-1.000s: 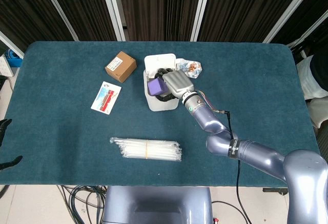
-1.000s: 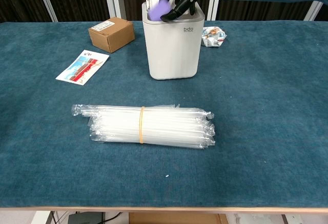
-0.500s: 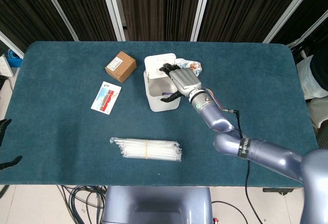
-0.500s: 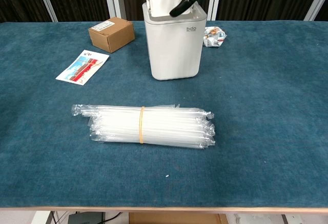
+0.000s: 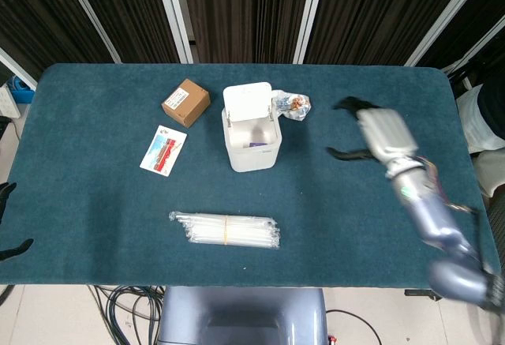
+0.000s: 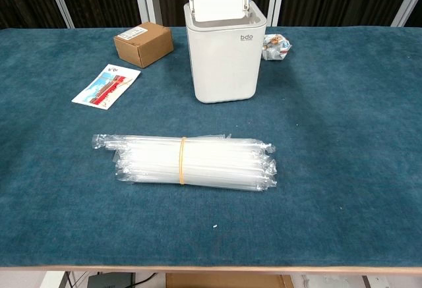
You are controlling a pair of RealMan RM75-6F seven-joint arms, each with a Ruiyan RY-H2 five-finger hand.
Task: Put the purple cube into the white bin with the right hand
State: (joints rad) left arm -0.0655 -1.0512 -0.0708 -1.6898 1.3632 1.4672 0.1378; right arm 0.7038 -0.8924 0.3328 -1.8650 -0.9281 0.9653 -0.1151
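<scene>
The white bin [image 5: 254, 158] [image 6: 223, 57] stands mid-table with its lid [image 5: 246, 99] flipped up. Inside it, in the head view, a patch of the purple cube [image 5: 254, 145] shows at the bottom; the chest view hides it behind the bin wall. My right hand [image 5: 377, 131] hovers well to the right of the bin, fingers spread, holding nothing. It is outside the chest view. Of my left hand [image 5: 11, 220] only dark fingertips show at the head view's left edge, apart from each other with nothing between them.
A brown box [image 5: 186, 102] [image 6: 143, 43] and a printed card [image 5: 163, 149] [image 6: 106, 86] lie left of the bin. A crumpled wrapper [image 5: 293, 106] [image 6: 273, 45] sits behind it on the right. A banded bundle of clear straws [image 5: 226, 229] [image 6: 188, 161] lies near the front.
The right hand let the purple cube drop into the bin, then lifted off the bin and swung far right, leaving the chest view. The left hand has not moved.
</scene>
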